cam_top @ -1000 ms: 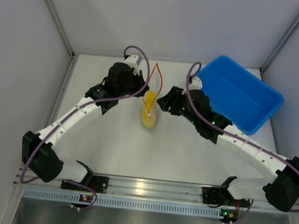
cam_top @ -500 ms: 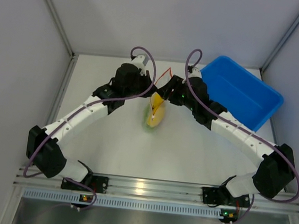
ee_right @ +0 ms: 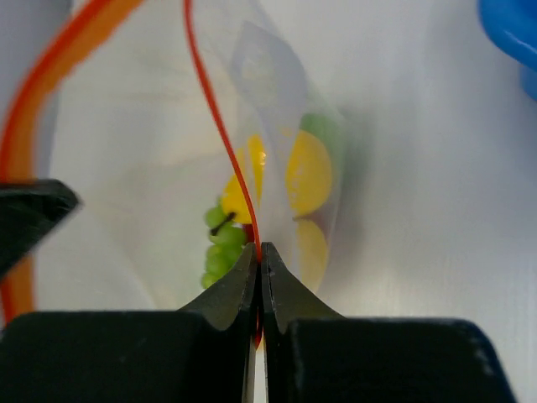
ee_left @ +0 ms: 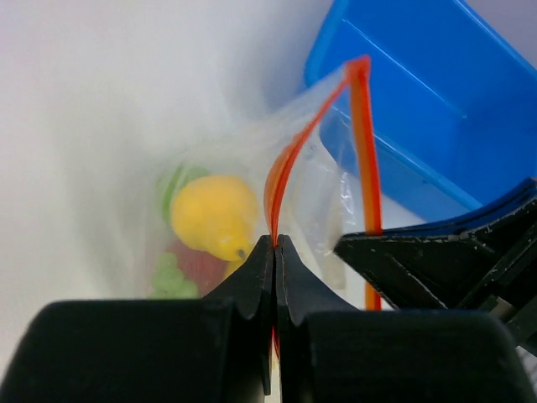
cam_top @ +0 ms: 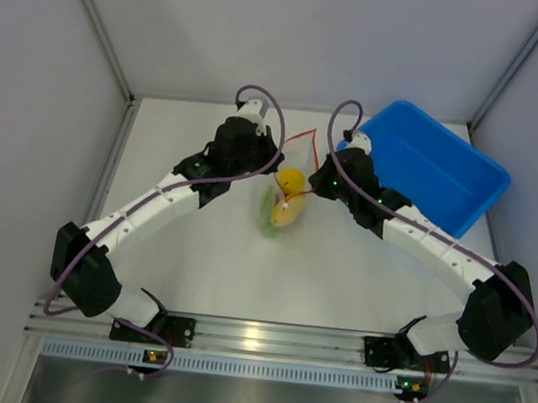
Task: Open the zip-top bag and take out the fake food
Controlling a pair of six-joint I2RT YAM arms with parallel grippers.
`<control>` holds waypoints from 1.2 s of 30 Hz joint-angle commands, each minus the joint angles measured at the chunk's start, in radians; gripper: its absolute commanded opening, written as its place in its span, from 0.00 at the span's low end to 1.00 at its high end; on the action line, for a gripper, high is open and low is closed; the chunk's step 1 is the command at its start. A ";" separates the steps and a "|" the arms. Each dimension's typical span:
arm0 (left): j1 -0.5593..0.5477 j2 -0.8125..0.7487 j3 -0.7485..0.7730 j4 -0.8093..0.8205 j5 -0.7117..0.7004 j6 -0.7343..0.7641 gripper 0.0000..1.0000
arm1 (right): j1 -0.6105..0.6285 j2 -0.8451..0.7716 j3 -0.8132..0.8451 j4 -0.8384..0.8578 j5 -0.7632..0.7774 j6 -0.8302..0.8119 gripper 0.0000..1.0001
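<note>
Both arms meet at mid-table, and the zip-top bag (cam_top: 278, 207) hangs between them, just left of the blue bin (cam_top: 426, 170). Whether its bottom rests on the table (cam_top: 339, 267) or hangs just off it, I can't tell from above.

Left pincer (ee_left: 274, 252): fingers pressed tight together, one lip of the orange-red zip strip (ee_left: 367, 151) nipped between the tips. Right pincer (ee_right: 258, 260): same story, squeezed onto the opposite lip, a thin red line running up out of its tips. In the left wrist view the two lips stand apart, so the mouth looks at least partly unzipped.

Down in the bag sits the fake food (ee_left: 214, 214): a yellow pear on top, green grapes (ee_right: 220, 248) beside it, something red below.

Now, handling. That film is thin, crinkly and slick. It won't hold a shape, and I'd expect it to slide out of a loose pinch. The zip strip is the only stiff part, so the lips are the right place to hold, one each side, pulling apart. The fruit looks light, hard and glossy. It should roll freely and tumble out if the bag is tipped, but the rounded pieces would be slippery to pinch directly, and the grapes look the easiest to catch.
</note>
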 commanded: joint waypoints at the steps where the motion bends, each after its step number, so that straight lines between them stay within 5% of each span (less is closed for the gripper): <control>1: -0.001 -0.060 0.022 0.069 -0.127 0.033 0.00 | -0.053 -0.090 -0.067 -0.054 0.109 -0.067 0.00; 9: -0.002 -0.070 0.100 -0.071 -0.364 0.178 0.00 | -0.220 -0.260 -0.318 -0.115 0.097 -0.139 0.00; 13: -0.002 -0.086 0.091 -0.071 -0.371 0.191 0.00 | -0.294 -0.337 -0.389 -0.120 0.055 -0.150 0.00; 22: -0.008 -0.024 0.106 0.009 -0.007 0.048 0.00 | -0.292 -0.348 -0.226 -0.181 -0.167 -0.233 0.13; 36: -0.074 0.058 0.096 0.087 0.033 -0.042 0.00 | -0.237 -0.307 0.062 -0.353 -0.282 -0.386 0.25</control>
